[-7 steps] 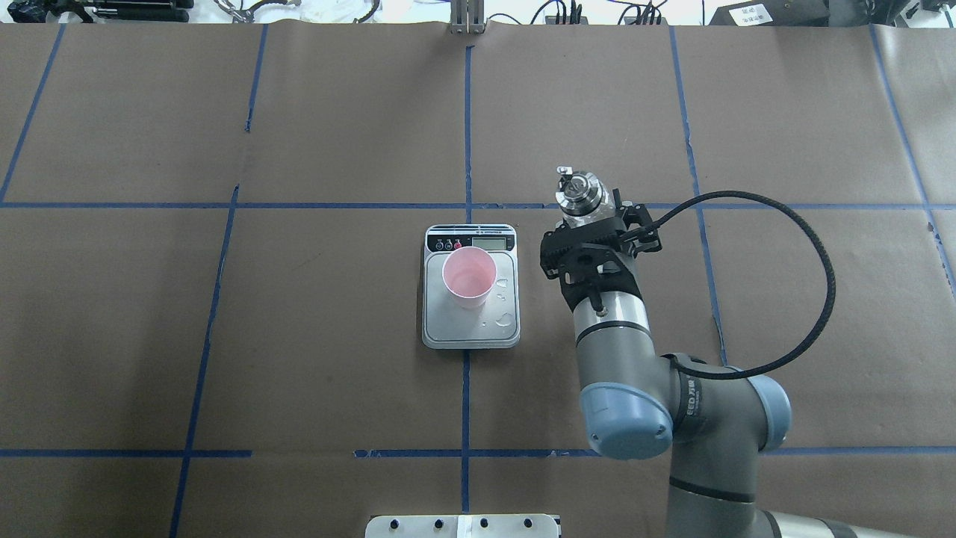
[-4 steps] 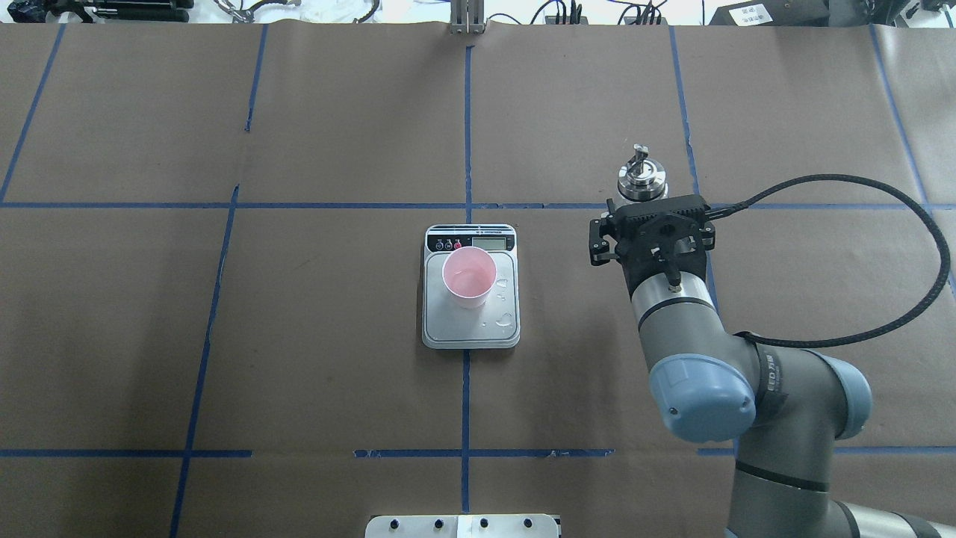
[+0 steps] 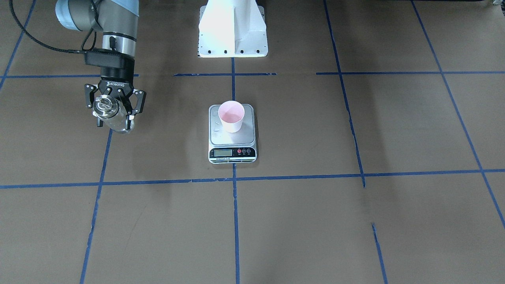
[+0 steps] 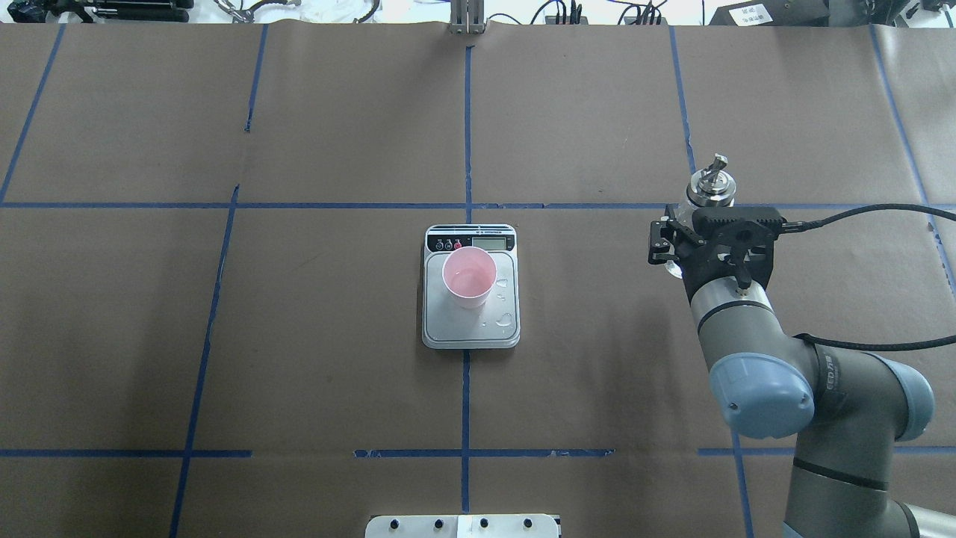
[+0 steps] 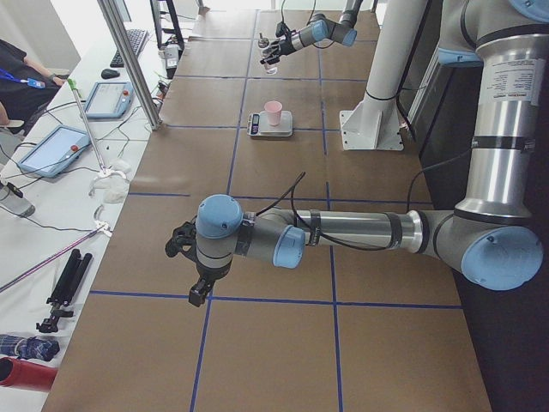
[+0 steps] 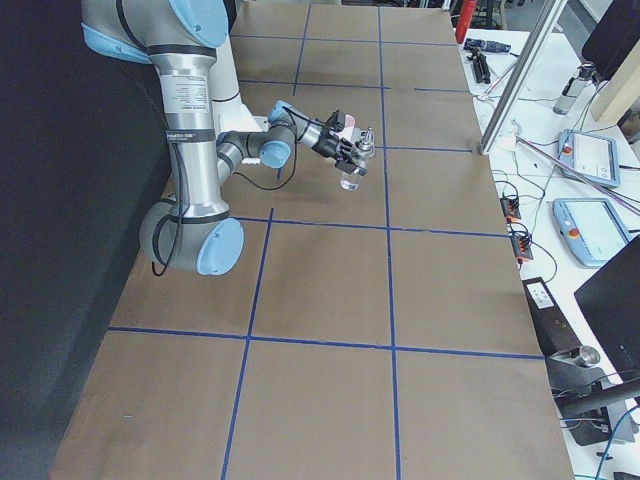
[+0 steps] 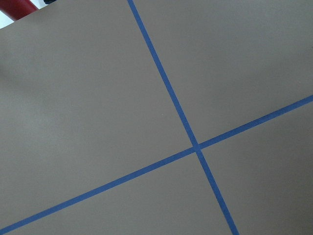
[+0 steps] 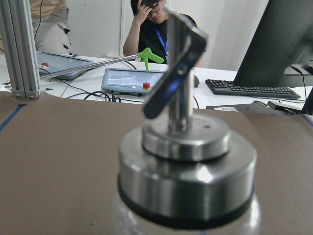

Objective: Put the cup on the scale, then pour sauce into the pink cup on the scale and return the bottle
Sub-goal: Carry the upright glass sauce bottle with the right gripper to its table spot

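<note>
Gripping a clear cylindrical glass bottle with a silver metal pourer cap, the right end effector has its two black fingers closed narrowly against the glass from either side, just below the cap. The bottle is held roughly upright, its bent spout pointing up in the right wrist view, and its base hangs well above the surface. It hangs well apart from the flat rectangular scale with a silver metal platform, out to the robot's right and close to a blue tape line on the brown paper covering. A small tapered pale pink cup stands upright on the platform, nearer the black display strip than the bare near edge, and a few clear droplets lie on the metal beside it. The left end effector shows only in the side view from the robot's left, far from the scale and low over the paper; its fingers are spread. Its wrist camera sees brown paper, crossing tape and a red object in the top left corner.
</note>
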{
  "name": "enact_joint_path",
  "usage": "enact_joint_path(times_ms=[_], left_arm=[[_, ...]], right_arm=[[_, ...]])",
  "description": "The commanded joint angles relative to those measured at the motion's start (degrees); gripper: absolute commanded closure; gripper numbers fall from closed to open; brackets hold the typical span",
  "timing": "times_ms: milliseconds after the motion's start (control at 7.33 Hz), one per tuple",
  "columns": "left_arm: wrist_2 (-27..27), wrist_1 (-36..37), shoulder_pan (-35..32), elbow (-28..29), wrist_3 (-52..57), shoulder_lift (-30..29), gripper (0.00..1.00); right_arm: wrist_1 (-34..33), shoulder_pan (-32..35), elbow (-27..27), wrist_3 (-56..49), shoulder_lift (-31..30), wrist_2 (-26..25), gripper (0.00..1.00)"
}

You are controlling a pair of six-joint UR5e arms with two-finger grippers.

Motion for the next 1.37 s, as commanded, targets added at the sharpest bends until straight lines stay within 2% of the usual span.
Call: enact_joint_path(times_ms=[0, 137, 410, 683, 1229], left_arm=[[0.0, 0.0, -0.03, -0.13, -0.09, 0.08, 0.0], [0.0, 0.0, -0.03, -0.13, -0.01, 0.16, 0.0], [0.0, 0.0, -0.03, -0.04, -0.01, 0.17, 0.0], [0.0, -0.09, -0.03, -0.04, -0.01, 0.08, 0.0], [0.0, -0.09, -0.03, -0.04, -0.01, -0.01, 0.0]], right_arm=[[19.08, -0.15, -8.37, 1.34, -3.53, -3.87, 1.0], [21.52, -0.16, -10.43, 1.25, -3.36, -5.12, 1.0], [20.93, -0.42, -11.4, -0.5, -3.7, -7.22, 1.0], [20.92, -0.42, -14.12, -0.69, -3.62, -7.24, 1.0], [21.01, -0.86, -14.67, -0.69, -3.62, -6.89, 1.0]])
